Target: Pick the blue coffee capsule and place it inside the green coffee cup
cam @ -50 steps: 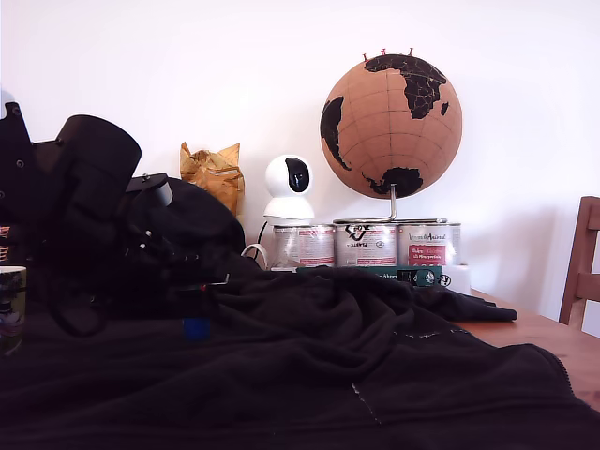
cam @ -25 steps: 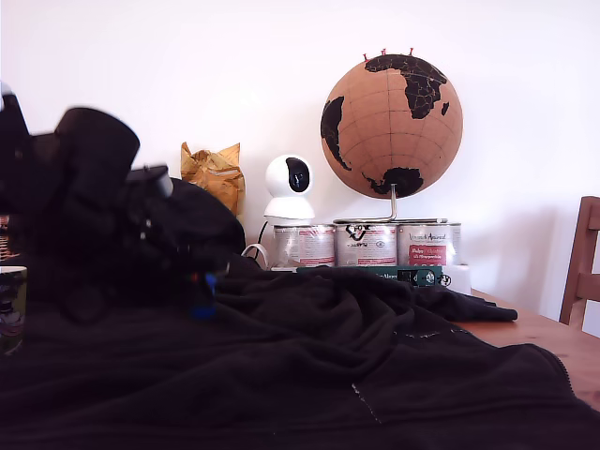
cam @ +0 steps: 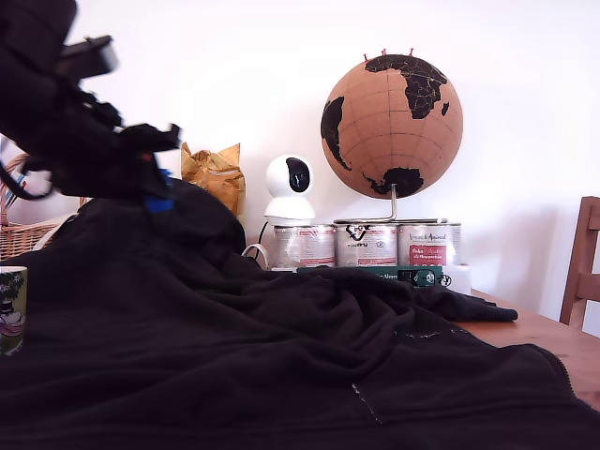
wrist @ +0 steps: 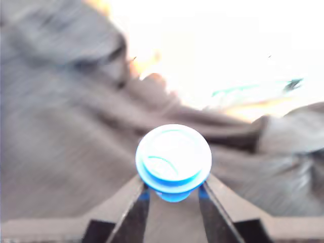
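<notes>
I have the claw (wrist: 173,197) clamped on the tiny bright blue plastic coffee capsule (wrist: 173,161), its 2 fingers (wrist: 131,215) pinching the tapered body just under the wide flat rim. In the exterior view it hangs high at the left, above the rumpled black cloth (cam: 309,356) draped over the desk (cam: 548,336). The pale-rimmed greenish ceramic mug (cam: 10,309) stands lower at that view's left edge, well apart from the capsule.
</notes>
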You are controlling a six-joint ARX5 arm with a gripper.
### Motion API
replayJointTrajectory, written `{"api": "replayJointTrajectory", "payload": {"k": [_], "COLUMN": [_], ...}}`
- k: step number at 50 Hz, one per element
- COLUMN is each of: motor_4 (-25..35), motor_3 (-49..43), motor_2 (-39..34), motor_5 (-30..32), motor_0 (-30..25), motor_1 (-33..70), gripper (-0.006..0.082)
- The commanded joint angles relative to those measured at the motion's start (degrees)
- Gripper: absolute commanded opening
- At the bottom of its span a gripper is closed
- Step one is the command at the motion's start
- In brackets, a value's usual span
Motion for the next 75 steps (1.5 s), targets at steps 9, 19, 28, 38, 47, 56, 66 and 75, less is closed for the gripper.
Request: {"api": "replayJointTrajectory", "payload": {"k": [9, 19, 28, 38, 47, 56, 66, 75], "motor_4": [0.11, 0.11, -0.39, -0.96, -2.23, -2.62, -2.47, -2.45], "motor_3": [-11.98, -23.02, -29.29, -32.79, -33.27, -33.29, -35.41, -36.5], "motor_2": [-0.09, -0.09, -0.09, -0.09, -0.09, -0.09, -0.09, -0.07], "motor_5": [0.28, 0.28, 0.28, 0.26, 0.28, 0.28, 0.26, 0.28], "motor_0": [5.68, 9.25, 11.39, 13.51, 15.02, 16.63, 17.16, 17.16], "motor_1": [-8.24, -11.93, -13.11, -13.14, -13.14, -13.09, -13.09, -13.11], "gripper": [0.0165, 0.0166, 0.0165, 0.0165, 0.0165, 0.017, 0.0491, 0.0478]}}
